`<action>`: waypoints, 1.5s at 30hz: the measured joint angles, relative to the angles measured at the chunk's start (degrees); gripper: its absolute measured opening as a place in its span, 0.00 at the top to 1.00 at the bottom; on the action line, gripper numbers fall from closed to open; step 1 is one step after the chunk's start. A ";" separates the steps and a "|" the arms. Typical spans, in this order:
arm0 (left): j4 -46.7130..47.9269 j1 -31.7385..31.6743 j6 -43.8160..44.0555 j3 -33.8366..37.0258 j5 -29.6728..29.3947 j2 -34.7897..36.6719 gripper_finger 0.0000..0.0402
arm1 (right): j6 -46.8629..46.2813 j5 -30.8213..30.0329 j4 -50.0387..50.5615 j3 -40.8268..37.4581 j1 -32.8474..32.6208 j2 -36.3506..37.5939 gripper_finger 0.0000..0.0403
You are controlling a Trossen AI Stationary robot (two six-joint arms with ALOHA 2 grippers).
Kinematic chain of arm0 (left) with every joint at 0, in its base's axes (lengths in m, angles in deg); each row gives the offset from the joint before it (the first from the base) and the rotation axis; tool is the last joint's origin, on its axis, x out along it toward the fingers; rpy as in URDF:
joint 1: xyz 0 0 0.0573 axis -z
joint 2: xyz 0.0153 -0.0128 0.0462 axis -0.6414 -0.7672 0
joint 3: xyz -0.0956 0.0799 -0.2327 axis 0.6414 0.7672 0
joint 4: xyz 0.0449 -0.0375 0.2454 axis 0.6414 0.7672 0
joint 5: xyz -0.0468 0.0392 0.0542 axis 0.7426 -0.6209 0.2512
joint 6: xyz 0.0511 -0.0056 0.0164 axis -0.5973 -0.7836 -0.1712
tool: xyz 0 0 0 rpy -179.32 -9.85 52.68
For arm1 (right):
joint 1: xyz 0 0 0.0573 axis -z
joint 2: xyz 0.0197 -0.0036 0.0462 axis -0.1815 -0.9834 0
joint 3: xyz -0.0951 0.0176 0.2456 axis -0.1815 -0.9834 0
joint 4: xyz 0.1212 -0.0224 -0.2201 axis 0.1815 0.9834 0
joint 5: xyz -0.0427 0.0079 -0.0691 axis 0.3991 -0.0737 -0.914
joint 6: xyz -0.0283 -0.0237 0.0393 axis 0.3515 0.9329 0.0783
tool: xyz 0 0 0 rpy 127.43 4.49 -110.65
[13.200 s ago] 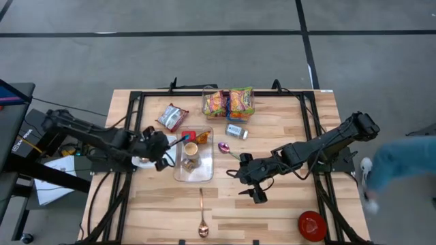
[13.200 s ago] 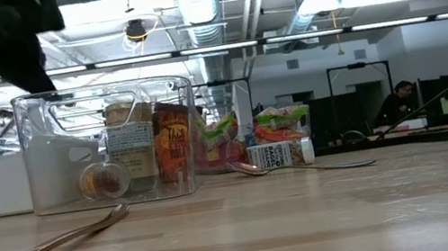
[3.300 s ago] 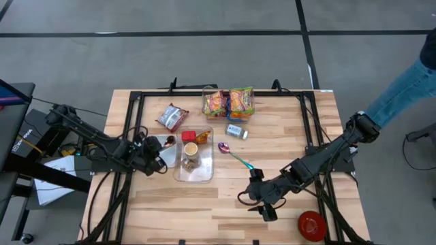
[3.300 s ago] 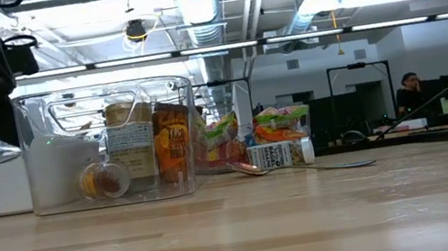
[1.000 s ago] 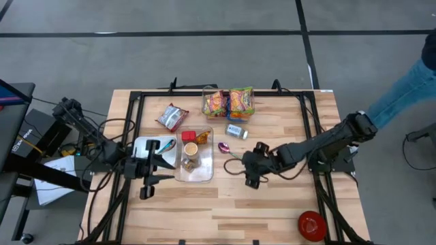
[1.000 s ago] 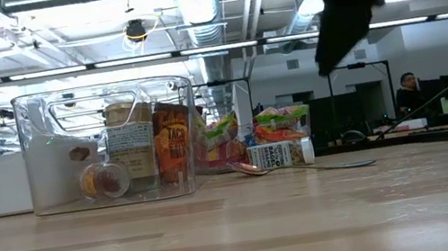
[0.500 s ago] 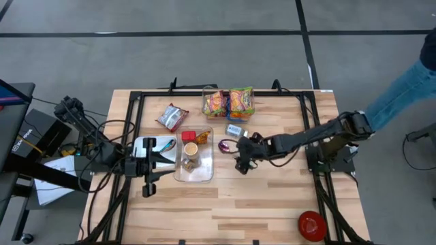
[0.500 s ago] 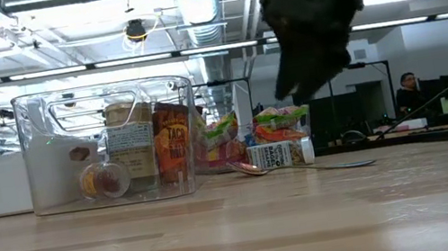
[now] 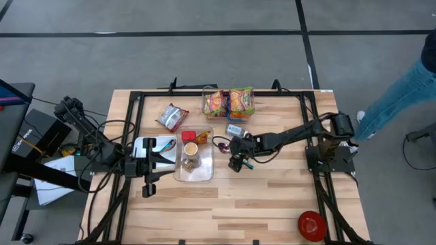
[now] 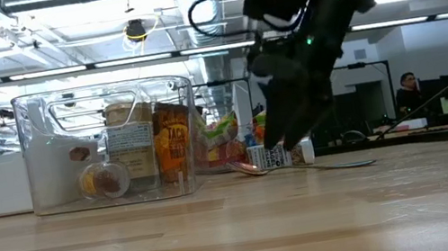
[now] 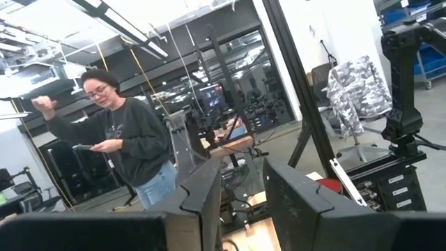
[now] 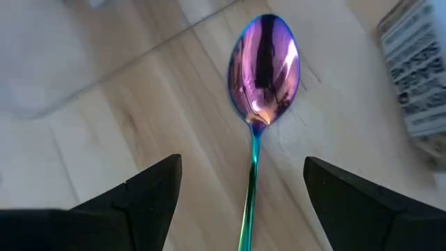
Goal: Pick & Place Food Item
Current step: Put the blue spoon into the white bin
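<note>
Overhead, table-level, two wrist cameras; shared spoon point(image 12: 263, 66).

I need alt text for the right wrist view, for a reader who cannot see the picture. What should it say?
An iridescent purple spoon lies on the pale wooden table, its thin handle running between the two dark fingers of the open right claw. The fingers stand apart on either side of the handle, not touching it; part of a printed packet shows at the edge.

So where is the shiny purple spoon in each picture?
High view: the purple spoon lies mid-table, between the clear bin and the right gripper.
Low view: its bowl shows low on the table, under the right gripper, right of the bin.
Left wrist view: not in it.
Right wrist view: centre, bowl up, handle running between the open fingers.
Shared landmark: the small carton beside the spoon.
</note>
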 joint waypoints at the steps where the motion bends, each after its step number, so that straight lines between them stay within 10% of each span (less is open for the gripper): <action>1: -0.06 0.00 0.00 0.00 0.00 0.02 0.74 | 0.15 0.75 -0.06 -0.09 0.41 -0.50 0.27; 21: 0.24 0.00 0.00 0.00 0.00 0.00 0.74 | 0.98 3.08 0.56 0.09 1.83 -4.42 0.33; 40: 0.31 -0.02 0.02 0.00 0.00 0.00 0.74 | 2.14 3.56 2.35 0.01 1.63 -4.49 0.95; 45: 0.76 -0.02 0.01 0.00 0.00 0.00 0.74 | 3.46 5.11 3.10 0.01 1.54 -4.35 0.96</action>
